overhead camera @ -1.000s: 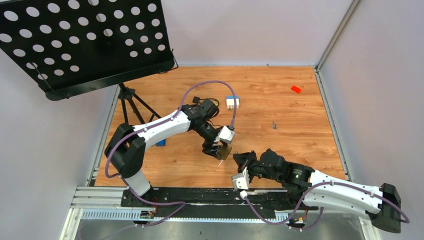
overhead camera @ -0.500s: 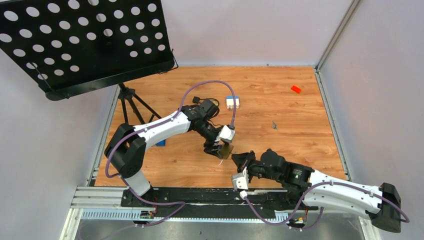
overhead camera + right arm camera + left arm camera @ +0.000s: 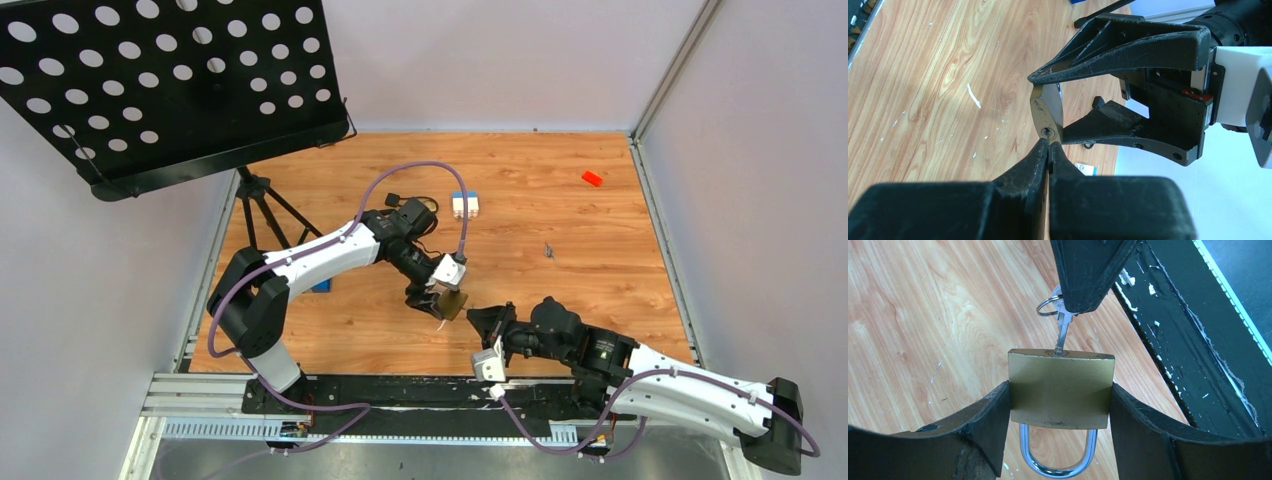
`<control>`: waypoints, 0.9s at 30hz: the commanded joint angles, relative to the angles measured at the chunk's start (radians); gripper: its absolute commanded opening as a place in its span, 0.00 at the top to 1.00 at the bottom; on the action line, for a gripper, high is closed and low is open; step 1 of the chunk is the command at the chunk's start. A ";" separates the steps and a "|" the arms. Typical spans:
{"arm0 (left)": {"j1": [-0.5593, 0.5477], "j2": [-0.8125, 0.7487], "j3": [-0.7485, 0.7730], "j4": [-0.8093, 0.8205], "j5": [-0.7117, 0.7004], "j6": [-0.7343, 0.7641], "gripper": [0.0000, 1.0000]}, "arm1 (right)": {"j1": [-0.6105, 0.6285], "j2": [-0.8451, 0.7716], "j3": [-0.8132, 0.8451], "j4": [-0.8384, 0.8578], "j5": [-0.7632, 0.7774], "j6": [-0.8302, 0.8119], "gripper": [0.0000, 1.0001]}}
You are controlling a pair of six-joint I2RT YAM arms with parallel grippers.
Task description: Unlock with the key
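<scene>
Figure: We saw the right gripper point(image 3: 1049, 152) pressed together on the key point(image 3: 1062, 335). The key's long axis ran straight ahead of the fingertips, tip in the keyhole of the brass padlock point(image 3: 1060, 390). The left gripper point(image 3: 1060, 415) clamped the padlock's body between spread jaws.

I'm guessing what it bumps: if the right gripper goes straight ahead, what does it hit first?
Probably the brass padlock; the key in the right gripper is at its keyhole.
</scene>
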State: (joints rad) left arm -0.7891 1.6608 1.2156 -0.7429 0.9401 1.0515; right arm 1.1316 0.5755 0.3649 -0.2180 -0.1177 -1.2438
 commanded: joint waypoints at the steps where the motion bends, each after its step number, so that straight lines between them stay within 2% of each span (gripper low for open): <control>1: -0.022 -0.056 0.054 -0.050 0.163 0.049 1.00 | -0.028 -0.007 -0.012 -0.002 0.028 -0.032 1.00; 21: -0.022 -0.062 0.056 -0.055 0.160 0.051 1.00 | -0.039 0.025 0.006 -0.027 0.043 -0.040 1.00; 27: -0.020 -0.067 0.039 0.046 0.111 -0.051 1.00 | -0.038 0.019 0.035 -0.067 0.044 -0.031 1.00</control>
State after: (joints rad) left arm -0.7929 1.6608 1.2167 -0.8089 0.9382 1.0733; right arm 1.1007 0.5995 0.3508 -0.2493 -0.0925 -1.2842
